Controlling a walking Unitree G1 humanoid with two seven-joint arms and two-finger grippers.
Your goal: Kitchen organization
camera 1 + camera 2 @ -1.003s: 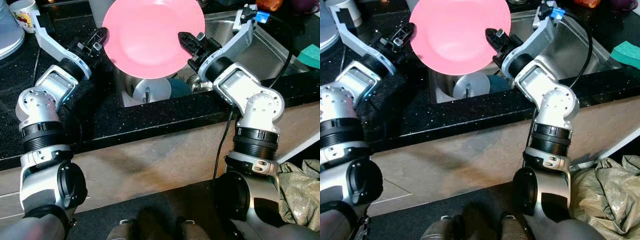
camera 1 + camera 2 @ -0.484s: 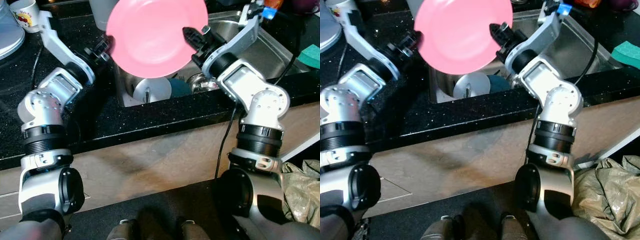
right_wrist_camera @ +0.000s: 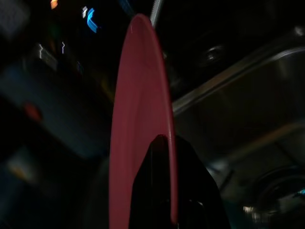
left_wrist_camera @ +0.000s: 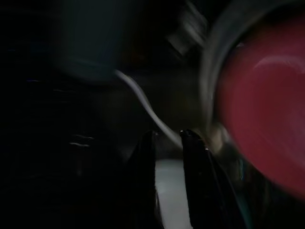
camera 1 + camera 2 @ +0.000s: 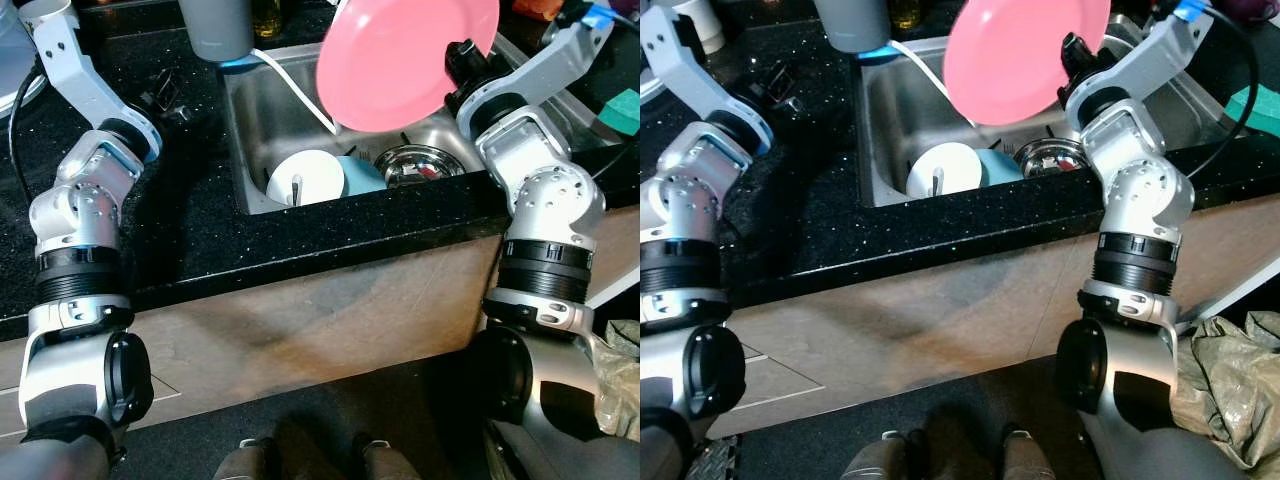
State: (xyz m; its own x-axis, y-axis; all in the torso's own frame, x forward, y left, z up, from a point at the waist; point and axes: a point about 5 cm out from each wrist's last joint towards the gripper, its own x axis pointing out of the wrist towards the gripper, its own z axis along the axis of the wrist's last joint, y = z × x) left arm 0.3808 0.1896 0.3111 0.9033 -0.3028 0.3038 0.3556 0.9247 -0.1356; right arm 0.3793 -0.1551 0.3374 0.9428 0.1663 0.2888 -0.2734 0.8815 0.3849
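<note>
While clamping plate point(image 5: 405, 60), right gripper point(image 5: 462, 62) moved sideways.

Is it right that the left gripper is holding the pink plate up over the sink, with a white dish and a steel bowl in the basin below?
Not quite: the right gripper holds the pink plate, as the right eye view shows. The left gripper is over the counter, apart from it. The plate is above the sink, with the white dish and steel bowl below.

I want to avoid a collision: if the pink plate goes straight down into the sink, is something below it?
Yes. The right end effector holds the pink plate above the sink, where a white bowl, a blue cup and a metal bowl already lie.
</note>
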